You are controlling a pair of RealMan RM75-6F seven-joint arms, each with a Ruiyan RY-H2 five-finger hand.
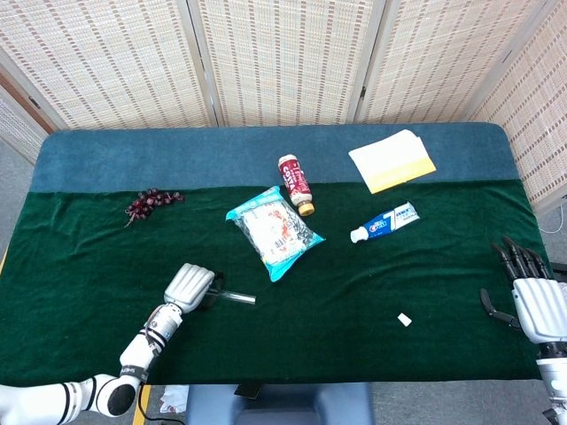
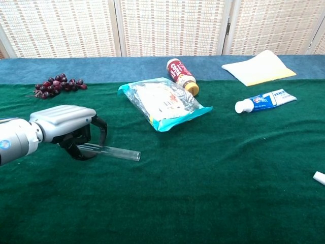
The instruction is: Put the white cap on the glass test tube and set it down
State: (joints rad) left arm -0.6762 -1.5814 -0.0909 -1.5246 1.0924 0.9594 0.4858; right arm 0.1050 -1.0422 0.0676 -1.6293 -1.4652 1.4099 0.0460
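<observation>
The glass test tube [image 1: 235, 297] [image 2: 119, 151] lies on the green cloth at the front left, its free end pointing right. My left hand [image 1: 189, 285] [image 2: 68, 124] covers the tube's left end and grips it, with its fingers curled down around it. That end is hidden under the hand. The small white cap [image 1: 404, 320] [image 2: 319, 177] lies on the cloth at the front right, far from the tube. My right hand [image 1: 532, 297] hovers at the table's right edge with fingers extended and empty, to the right of the cap; only the head view shows it.
A snack bag [image 1: 273, 230] lies mid-table, with a brown bottle [image 1: 295, 185] behind it. A toothpaste tube [image 1: 384, 221] and a yellow-white folded cloth [image 1: 392, 160] lie toward the back right. Grapes [image 1: 151, 203] sit at the back left.
</observation>
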